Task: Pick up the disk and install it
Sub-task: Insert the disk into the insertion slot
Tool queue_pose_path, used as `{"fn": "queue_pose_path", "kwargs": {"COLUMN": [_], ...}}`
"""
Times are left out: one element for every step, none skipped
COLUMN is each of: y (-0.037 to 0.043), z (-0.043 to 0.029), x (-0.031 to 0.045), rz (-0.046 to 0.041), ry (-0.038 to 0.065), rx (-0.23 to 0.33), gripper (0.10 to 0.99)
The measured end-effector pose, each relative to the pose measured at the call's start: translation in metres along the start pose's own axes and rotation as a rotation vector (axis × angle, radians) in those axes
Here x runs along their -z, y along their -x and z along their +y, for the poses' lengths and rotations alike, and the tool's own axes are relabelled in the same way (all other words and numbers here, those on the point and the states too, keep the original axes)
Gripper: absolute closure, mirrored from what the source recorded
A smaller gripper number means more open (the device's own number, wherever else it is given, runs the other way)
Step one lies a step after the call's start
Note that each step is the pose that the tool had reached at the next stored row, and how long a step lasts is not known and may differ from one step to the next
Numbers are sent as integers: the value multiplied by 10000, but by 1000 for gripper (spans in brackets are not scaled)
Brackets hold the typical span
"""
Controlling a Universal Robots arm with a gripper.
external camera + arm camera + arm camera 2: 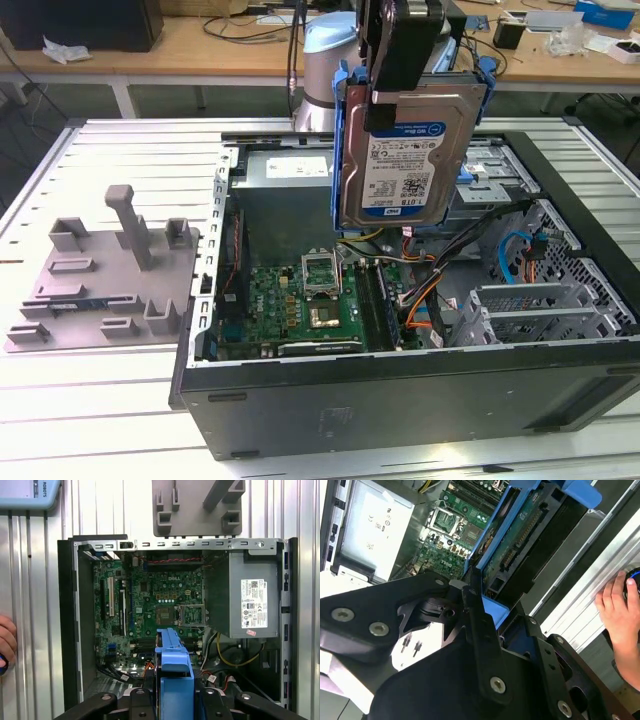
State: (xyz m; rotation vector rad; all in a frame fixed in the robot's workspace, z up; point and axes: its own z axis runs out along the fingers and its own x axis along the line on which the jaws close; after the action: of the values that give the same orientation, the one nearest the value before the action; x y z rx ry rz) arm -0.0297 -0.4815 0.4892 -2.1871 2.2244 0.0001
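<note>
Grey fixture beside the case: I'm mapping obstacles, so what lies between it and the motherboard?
The case's slotted metal side wall stands between the grey fixture and the motherboard, seen clearly in the first wrist view.

We see the disk (405, 160) lifted clear and standing upright above the open computer case (400, 410). Its silver face, with the blue-and-white label, is turned to the exterior view, and a blue bracket (341, 150) frames its sides (its green circuit board (517, 540) backs it). The tool (390, 95) clamps its top edge.
</note>
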Motion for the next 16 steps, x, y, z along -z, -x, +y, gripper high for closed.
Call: {"fn": "queue_pose_path", "kwargs": {"y": [0, 0, 0, 0, 0, 0, 0, 0, -1, -11, -22, -41, -60, -77, -100, -119], "z": [0, 0, -1, -1, -1, -2, -2, -2, -2, -4, -5, -7, -8, -9, -12, -14], "x": [0, 0, 0, 0, 0, 0, 0, 0, 0, 0, 0, 0, -1, -2, -3, -4], "rz": [0, 0, 0, 0, 0, 0, 0, 0, 0, 0, 0, 1, 0, 0, 0, 0], "ry": [0, 0, 0, 0, 0, 0, 0, 0, 0, 1, 0, -1, 0, 0, -1, -1], "rx": [0, 0, 0, 1, 0, 0, 0, 0, 0, 1, -2, -11, -19, -28, -39, -47], "gripper": [722, 722, 722, 722, 722, 722, 722, 722, 722, 722, 722, 722, 722, 722, 722, 722]}}
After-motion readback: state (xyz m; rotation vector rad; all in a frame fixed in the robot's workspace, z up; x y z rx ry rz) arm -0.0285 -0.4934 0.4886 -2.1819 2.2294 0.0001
